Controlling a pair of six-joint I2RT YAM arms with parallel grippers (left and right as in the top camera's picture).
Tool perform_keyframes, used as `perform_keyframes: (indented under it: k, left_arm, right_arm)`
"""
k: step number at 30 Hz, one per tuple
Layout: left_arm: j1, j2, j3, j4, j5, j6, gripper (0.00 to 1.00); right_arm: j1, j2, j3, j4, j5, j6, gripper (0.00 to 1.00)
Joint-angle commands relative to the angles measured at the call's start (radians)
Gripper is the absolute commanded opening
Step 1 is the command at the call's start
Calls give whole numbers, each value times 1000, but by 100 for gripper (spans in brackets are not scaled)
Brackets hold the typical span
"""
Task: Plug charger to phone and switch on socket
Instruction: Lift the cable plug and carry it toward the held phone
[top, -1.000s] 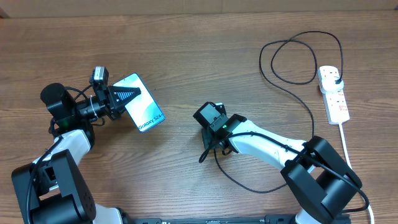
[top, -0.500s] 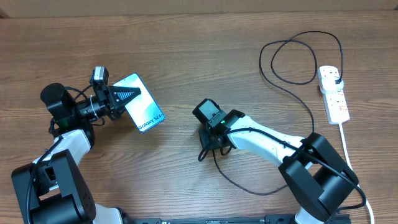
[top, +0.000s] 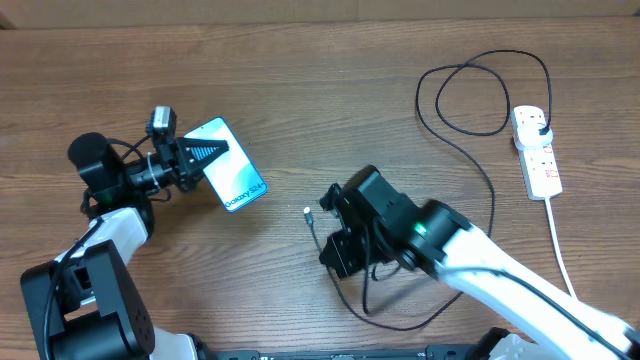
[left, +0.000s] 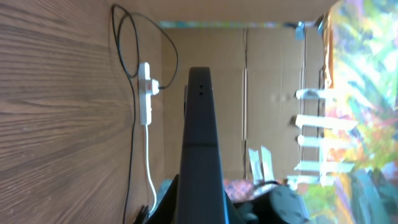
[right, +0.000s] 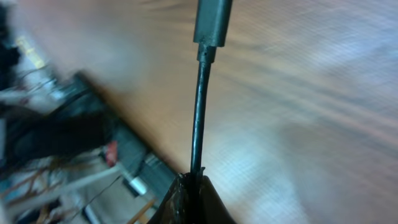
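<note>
The left gripper (top: 200, 155) is clamped on one end of the phone (top: 235, 180), whose lit blue screen is turned up toward the overhead camera. The dark fingers cover that end of the phone, and it hangs well above the wooden table (top: 300, 80). From the left wrist camera the phone shows only as a dark slab seen edge-on, so no port can be made out.

To the right of the phone and well apart from it, the right gripper (right: 191, 198) is pinched tight on the charger (right: 199, 106), holding the thin black cable a little behind its connector tip (top: 308, 212). The tip sticks out free on the side toward the phone, with bare table between them. From above, the right arm is smeared with blur and hides its own fingers and some of the cable beneath. In the right wrist view the connector is cut off by the top edge.

Far to the right of the phone lies the socket (top: 535, 150), with the charger's plug (top: 541, 124) at its far end; its switches are too small to read
</note>
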Motion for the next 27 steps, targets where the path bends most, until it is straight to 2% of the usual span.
perform_keyframes:
  k: [1,7,17,27]
  left_arm:
    - [-73,1,14,28,-3,41,4]
    - [-156,1,15,105,-44,45,4]
    - [-158,1,15,106,15,40,4]
    - [-183,0,15,106,40,-2,4]
  right_arm:
    - [48,-66,9,-11,-98,-1,4]
    - [110,-89,8,0,-96,47,4]
    - [110,-89,8,16,-7,50,4]
    - [110,-89,8,78,-11,50,4]
